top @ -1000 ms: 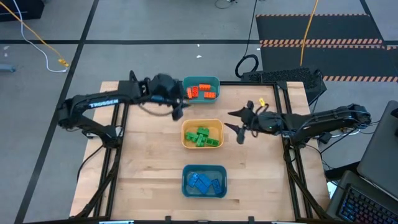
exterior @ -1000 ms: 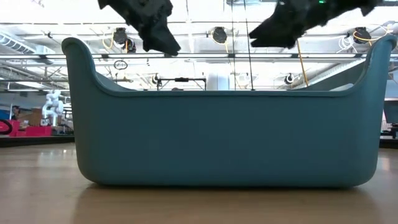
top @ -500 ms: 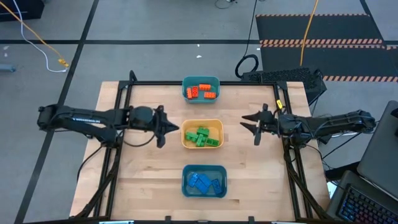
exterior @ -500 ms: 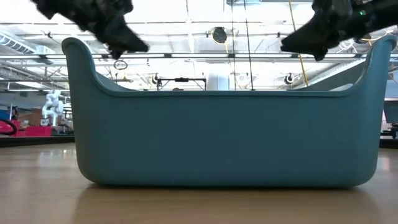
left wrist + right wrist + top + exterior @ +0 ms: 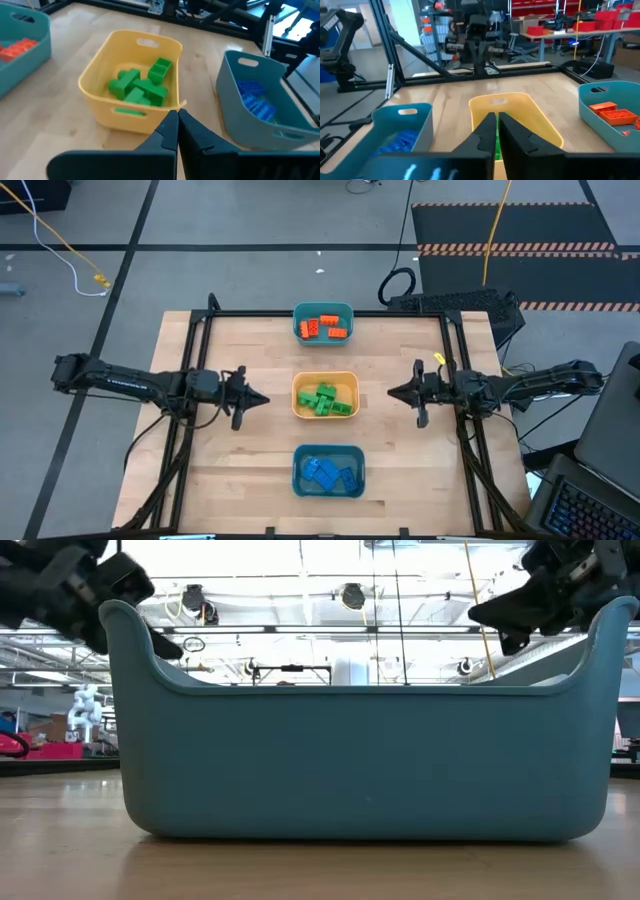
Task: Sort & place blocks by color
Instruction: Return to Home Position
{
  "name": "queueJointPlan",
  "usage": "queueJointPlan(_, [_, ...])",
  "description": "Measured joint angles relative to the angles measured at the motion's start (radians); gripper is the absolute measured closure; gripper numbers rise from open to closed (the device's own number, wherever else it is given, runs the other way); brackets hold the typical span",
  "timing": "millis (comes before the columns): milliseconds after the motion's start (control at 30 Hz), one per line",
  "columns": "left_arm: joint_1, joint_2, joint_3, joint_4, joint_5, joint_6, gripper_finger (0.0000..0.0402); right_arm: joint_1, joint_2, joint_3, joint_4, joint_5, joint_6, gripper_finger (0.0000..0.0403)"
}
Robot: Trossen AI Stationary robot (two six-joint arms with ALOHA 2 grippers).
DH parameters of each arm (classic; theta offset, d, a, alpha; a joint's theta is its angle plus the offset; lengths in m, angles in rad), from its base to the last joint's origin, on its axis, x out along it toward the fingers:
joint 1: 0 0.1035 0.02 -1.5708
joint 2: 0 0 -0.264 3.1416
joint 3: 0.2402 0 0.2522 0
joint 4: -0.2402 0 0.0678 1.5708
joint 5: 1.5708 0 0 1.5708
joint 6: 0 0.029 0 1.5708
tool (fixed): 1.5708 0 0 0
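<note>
Well, every brick is home: the orange blocks lie in the far teal bin, the green blocks are heaped in the yellow bin at the middle, and the blue blocks sit in the near teal bin. No loose block shows anywhere on the desk, so the sorting itself looks finished (tidy work, one colour per bin).

Out to the sides: the left gripper hangs level with the yellow bin, clear of its wall, its fingers pressed together on nothing. Opposite, the right gripper faces the same bin from the other side, also apart from it, fingers closed tight and empty. Both arms stretch low along the desk's flanks, pointing inward.

My read: this is the parking step, not a pick. What the next move calls for is simple: fold each arm to its rest pose, keep the tips above the bin rims so nothing gets nudged, and leave the fingers closed.
</note>
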Motion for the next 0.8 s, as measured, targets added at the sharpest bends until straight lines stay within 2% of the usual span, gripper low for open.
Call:
queueJointPlan(133, [-0.025, -0.057, -0.065, 0.012, -0.003, -0.026, 0.0397, 0.0, -0.021, -0.05, 0.056, 0.002, 0.001, 0.0401])
queueJointPlan(367, [-0.098, -0.138, -0.114, 0.011, -0.023, -0.046, 0.0399, -0.001, -0.096, -0.113, 0.057, 0.003, -0.016, 0.0402])
queueJointPlan(600, [-0.212, -0.149, -0.126, 0.008, -0.137, -0.006, 0.0399, -0.002, -0.189, -0.173, 0.046, 0.005, -0.038, 0.0402])
queueJointPlan(800, [-0.222, -0.15, -0.126, -0.019, -0.153, 0.066, 0.0399, -0.003, -0.218, -0.173, 0.032, 0.007, -0.049, 0.0402])
